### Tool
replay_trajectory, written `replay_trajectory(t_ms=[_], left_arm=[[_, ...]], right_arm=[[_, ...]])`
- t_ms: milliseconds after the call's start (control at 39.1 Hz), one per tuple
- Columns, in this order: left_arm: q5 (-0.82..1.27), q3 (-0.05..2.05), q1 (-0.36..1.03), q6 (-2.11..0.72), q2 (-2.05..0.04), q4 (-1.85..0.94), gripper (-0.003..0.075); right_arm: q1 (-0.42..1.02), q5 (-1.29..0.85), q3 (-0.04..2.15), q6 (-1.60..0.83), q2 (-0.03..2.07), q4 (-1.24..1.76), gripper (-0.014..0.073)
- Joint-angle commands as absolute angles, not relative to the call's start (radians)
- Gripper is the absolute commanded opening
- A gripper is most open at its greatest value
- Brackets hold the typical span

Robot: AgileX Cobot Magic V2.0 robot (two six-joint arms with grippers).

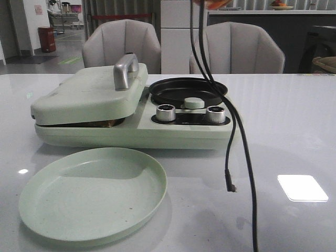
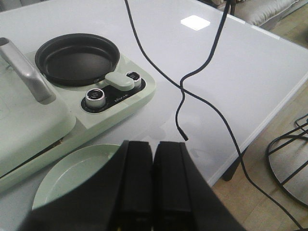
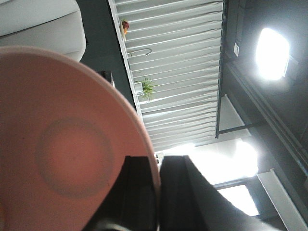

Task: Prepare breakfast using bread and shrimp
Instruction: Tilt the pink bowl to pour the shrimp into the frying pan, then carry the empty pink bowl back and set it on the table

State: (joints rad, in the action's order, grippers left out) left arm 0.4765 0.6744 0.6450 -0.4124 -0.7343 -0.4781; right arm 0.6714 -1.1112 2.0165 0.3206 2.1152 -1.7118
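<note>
The pale green breakfast maker [image 1: 173, 134] stands mid-table with its lid [image 1: 84, 97] down. A thin brown sliver [image 1: 107, 124] shows under the lid; the bread is otherwise hidden. No shrimp shows. The black round pan [image 1: 186, 90] looks empty, also in the left wrist view [image 2: 77, 57]. My left gripper [image 2: 154, 144] is shut and empty, held well above the table. My right gripper [image 3: 159, 159] is shut on the rim of a pink bowl [image 3: 62, 144], raised high and pointing about level. The bowl's inside shows in the right wrist view.
The empty green plate [image 1: 92, 194] lies in front of the maker. Two black cables [image 1: 231, 147] hang down over the pan and the table's right half. Two knobs [image 1: 165, 112] sit on the maker's front. Two chairs stand behind the table. The table edge [image 2: 269, 120] is near.
</note>
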Motion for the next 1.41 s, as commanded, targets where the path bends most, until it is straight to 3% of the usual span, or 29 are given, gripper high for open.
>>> replay_trajectory(t_ms=[0, 717, 896, 1049, 1382], left_arm=[[0.413, 0.708, 0.649, -0.412, -0.731, -0.498, 0.0098], [0.413, 0.708, 0.649, -0.412, -0.731, -0.498, 0.0098], [0.413, 0.708, 0.649, -0.412, -0.731, -0.498, 0.0098], [0.413, 0.708, 0.649, -0.412, -0.731, -0.498, 0.0098], [0.413, 0.708, 0.649, -0.412, -0.731, -0.498, 0.0098]], right_arm=[[0.677, -1.134, 2.054, 0.314, 2.051, -1.812, 0.0003], [0.675, -1.147, 2.054, 0.269, 2.117, -1.770, 0.0003], [0.627, -1.223, 2.052, 0.269, 1.963, -1.299, 0.0003], [0.504, -1.236, 1.974, 0.260, 1.798, -0.882, 0.0003], [0.208, -1.027, 1.438, 0.207, 1.450, -0.494, 0.0003]])
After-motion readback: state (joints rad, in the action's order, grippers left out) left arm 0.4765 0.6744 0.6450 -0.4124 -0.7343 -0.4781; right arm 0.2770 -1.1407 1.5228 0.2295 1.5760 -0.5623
